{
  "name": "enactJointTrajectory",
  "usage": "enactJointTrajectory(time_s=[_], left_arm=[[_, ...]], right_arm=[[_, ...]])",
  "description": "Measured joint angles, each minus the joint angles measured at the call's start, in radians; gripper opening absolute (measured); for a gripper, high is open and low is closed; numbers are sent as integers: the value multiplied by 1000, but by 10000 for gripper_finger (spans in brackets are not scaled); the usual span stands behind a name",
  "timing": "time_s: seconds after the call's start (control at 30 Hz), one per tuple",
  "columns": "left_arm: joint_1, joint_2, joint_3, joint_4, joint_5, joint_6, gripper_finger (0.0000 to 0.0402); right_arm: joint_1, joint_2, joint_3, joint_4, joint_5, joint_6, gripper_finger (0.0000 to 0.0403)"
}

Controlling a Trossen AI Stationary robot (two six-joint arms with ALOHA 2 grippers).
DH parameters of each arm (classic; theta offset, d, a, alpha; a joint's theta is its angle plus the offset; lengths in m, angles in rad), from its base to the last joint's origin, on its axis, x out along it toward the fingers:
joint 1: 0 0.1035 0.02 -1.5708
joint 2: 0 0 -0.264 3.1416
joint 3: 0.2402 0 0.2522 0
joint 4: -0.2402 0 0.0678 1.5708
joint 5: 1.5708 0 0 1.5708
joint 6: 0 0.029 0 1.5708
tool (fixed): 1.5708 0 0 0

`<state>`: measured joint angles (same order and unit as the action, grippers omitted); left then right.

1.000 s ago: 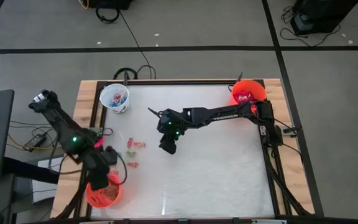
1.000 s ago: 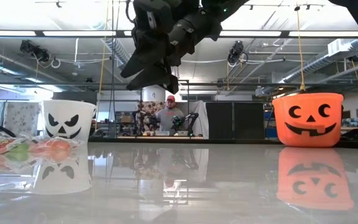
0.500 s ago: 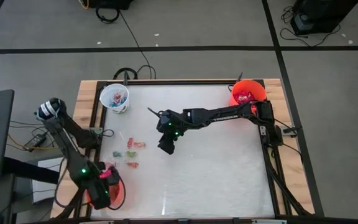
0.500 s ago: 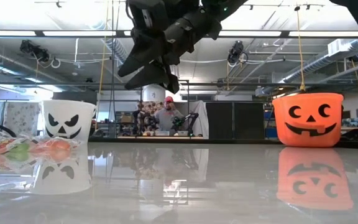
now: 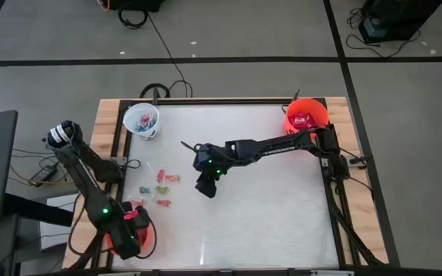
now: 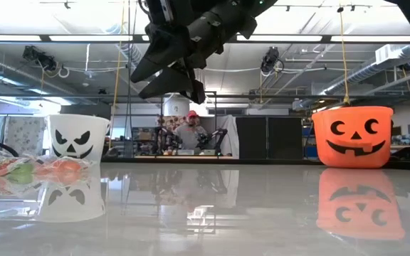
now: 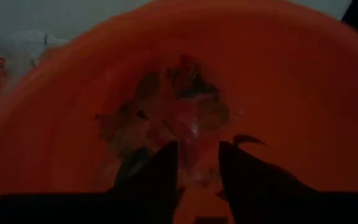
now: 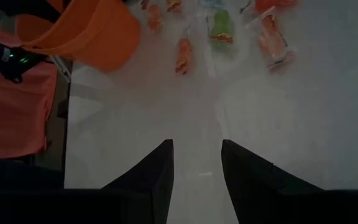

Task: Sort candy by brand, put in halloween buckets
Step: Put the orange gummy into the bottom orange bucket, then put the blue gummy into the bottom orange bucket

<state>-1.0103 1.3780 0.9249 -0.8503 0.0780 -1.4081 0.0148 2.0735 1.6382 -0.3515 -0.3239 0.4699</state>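
My left gripper point(image 5: 127, 236) hangs inside the near-left orange bucket point(image 5: 149, 239). In the left wrist view its fingers point(image 7: 199, 171) stand slightly apart above the wrapped candy on the bucket's floor point(image 7: 166, 106). My right gripper point(image 5: 205, 188) is open and empty above the table's middle; it also shows in the low view point(image 6: 166, 84). Loose candy point(image 5: 161, 184) lies flat on the table left of it, also seen in the right wrist view point(image 8: 219, 25) and the low view point(image 6: 20, 171). The white bucket point(image 5: 141, 120) and the second orange bucket point(image 5: 305, 116) stand at the far corners.
The white bucket point(image 6: 79, 136) holds blue-wrapped pieces, and the far-right orange bucket point(image 6: 352, 136) holds red packets. The near-left bucket also shows in the right wrist view point(image 8: 86, 31). The table's right and near parts are bare glossy surface point(image 5: 267, 215). A person point(image 6: 191, 131) sits in the room beyond.
My left gripper has gone from beside the loose candy toward the table's near edge and down into the near-left orange bucket, where it is now opening. My right gripper has drifted a little toward the near edge, staying open.
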Motion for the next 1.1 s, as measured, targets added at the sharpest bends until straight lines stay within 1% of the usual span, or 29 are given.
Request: enactJointTrajectory(time_s=[0.1, 0.2, 0.3, 0.4, 0.53, 0.63, 0.7, 0.77, 0.9, 1.0, 1.1], left_arm=[[2, -37, 6, -29, -13, -14, 150], [2, -82, 37, -88, -77, -17, 163], [8, -126, 84, -202, -138, -18, 165], [30, -157, 149, -350, -175, -8, 166], [73, -177, 230, -505, -226, 76, 166], [131, -180, 282, -639, -285, 87, 165], [194, -182, 297, -719, -292, 96, 163], [263, -190, 293, -718, -292, 149, 163], [378, -232, 225, -674, -294, 232, 162], [443, -287, 133, -586, -298, 277, 162], [483, -388, 19, -473, -301, 273, 162]], right_arm=[[4, 0, 0, 0, 22, 1, 145], [3, 0, 0, 0, 28, 0, 145], [3, 0, 0, 0, 27, -4, 145], [3, 0, 0, 0, 27, -10, 146], [-4, 0, 0, -1, 24, -27, 146], [-14, 0, 0, -1, 24, -43, 146], [-22, 0, 0, -1, 24, -52, 146], [-32, 0, 0, -1, 24, -61, 146], [-54, 0, 0, 2, 18, -73, 146], [-65, 0, 0, 8, 8, -79, 146], [-72, 0, 0, 8, -11, -87, 146]])
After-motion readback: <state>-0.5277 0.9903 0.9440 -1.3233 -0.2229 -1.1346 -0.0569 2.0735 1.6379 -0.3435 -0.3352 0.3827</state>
